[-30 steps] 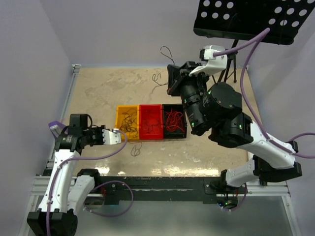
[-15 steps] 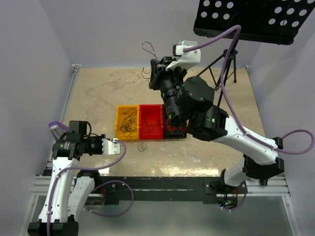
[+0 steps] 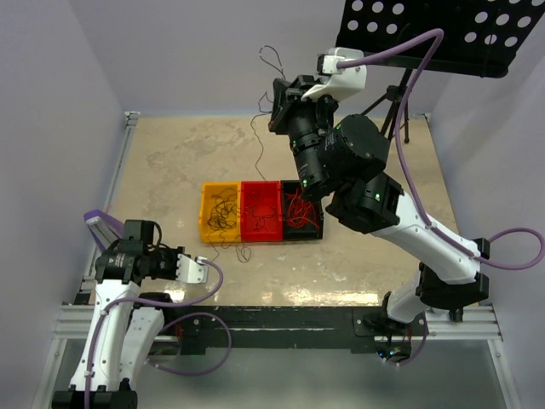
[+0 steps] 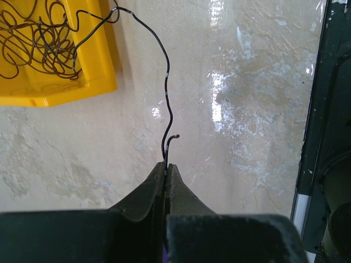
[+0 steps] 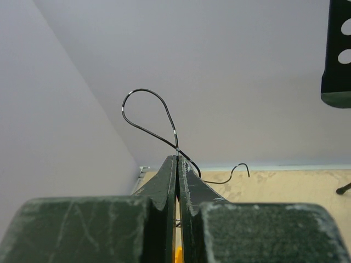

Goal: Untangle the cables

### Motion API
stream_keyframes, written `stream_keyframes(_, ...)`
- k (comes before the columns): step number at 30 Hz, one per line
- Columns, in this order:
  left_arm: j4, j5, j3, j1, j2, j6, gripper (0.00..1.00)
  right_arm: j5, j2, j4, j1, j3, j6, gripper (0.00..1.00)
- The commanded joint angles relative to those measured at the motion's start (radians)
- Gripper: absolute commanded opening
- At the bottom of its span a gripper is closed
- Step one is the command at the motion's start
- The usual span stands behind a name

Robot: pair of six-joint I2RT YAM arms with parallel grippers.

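– Right gripper [image 5: 177,159]: what has it got?
– Its jaws are pressed together on a thin black curly wire [image 5: 145,118]. One loop stands up above the fingertips and a short hooked end pokes out to their right. The rest hangs far below, toward the beige mottled tabletop [image 3: 170,162]. Where its lower end lies I cannot tell.
– And the left gripper [image 4: 166,167]?
– Clamped too, on a second thin black wire [image 4: 167,93]. Straight ahead of its tips that wire snakes across the table. It then climbs over the corner of the yellow plastic bin [image 4: 82,90] into the dark wire tangle [image 4: 41,38] lying inside.
– Anything beyond that?
– Past the yellow bin, on the side away from the left gripper, sit a red plastic bin [image 3: 261,186] and a black plastic bin [image 3: 303,238]. The black one holds red wires [image 3: 300,209]. Both lie well below the raised right gripper.
– What could go wrong?
– My guess is that the left wire is hooked into the heap. Pulling it back may drag the whole tangle over the rim, or slide the light bin along. Both wires are so thin that a firm tug could slip them out of the fingertips. On the right, the dangling length might catch a bin rim or other wires as it swings.
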Motion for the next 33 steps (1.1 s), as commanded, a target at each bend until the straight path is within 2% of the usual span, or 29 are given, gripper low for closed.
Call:
stream_keyframes(1, 0.013, -0.004, -0.006, 0.001, -0.001, 0.027, 0.00, -0.004, 0.017, 0.046, -0.025, 0.044, -0.057, 0.00)
stream_keyframes(10, 0.037, 0.094, 0.054, 0.002, 0.071, -0.104, 0.00, -0.060, 0.057, 0.055, -0.045, 0.012, -0.034, 0.00)
stream_keyframes(24, 0.025, 0.102, 0.080, 0.001, 0.051, -0.101, 0.00, -0.080, 0.051, 0.067, -0.108, -0.115, -0.003, 0.00)
stream_keyframes(33, 0.028, 0.097, 0.073, 0.001, 0.049, -0.101, 0.00, -0.092, 0.069, 0.067, -0.136, -0.119, 0.017, 0.00)
